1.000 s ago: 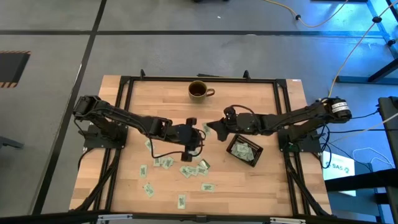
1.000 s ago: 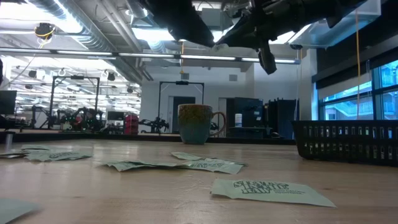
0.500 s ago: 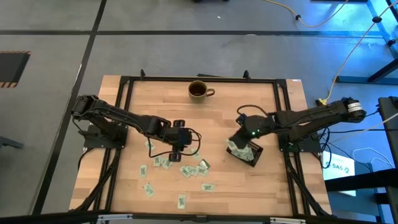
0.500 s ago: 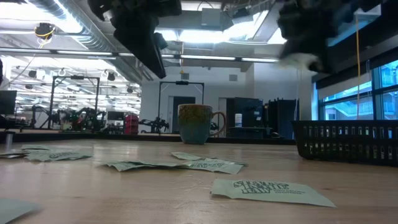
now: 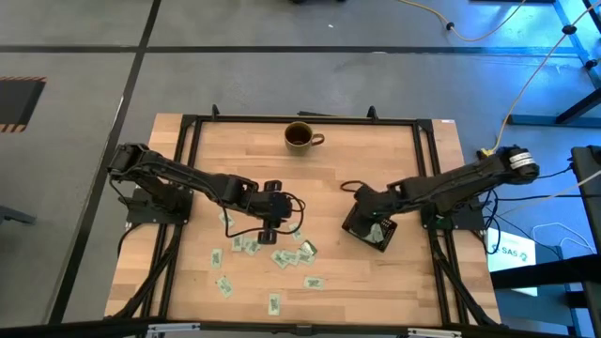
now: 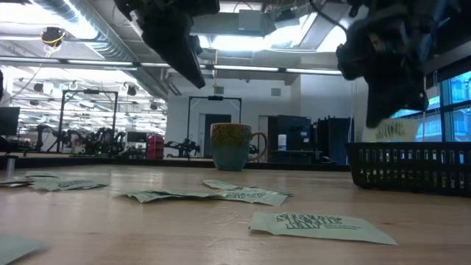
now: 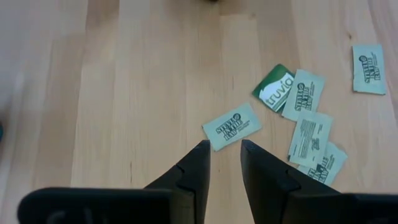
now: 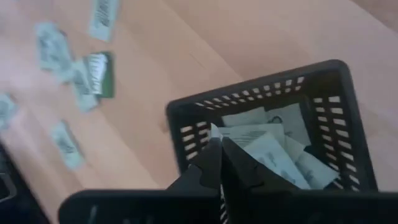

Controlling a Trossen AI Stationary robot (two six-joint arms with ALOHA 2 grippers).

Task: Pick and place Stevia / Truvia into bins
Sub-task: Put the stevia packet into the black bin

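The right tool (image 8: 219,149) hangs above the small black plastic bin with slotted walls (image 8: 323,78), at its rim. Its two dark fingers are pressed together on one pale green and white paper sachet (image 8: 245,134); in the low view this sachet (image 6: 388,131) shows just above the bin wall (image 6: 412,165). Several more sachets already lie inside the bin (image 5: 370,230).

The left tool (image 7: 222,152) is above the light wooden tabletop (image 7: 124,93), near the middle, with its fingers a narrow gap apart and nothing between them. Just beyond its fingertips lies a single pale green sachet with dark print (image 7: 231,126). Near it is a small group of sachets, one of them dark green with the white word "truvia" (image 7: 274,87).

More loose sachets (image 5: 282,255) are scattered over the front half of the tabletop, well apart from the bin. A round brown and teal mug with a handle (image 5: 300,137) stands upright at the far edge.
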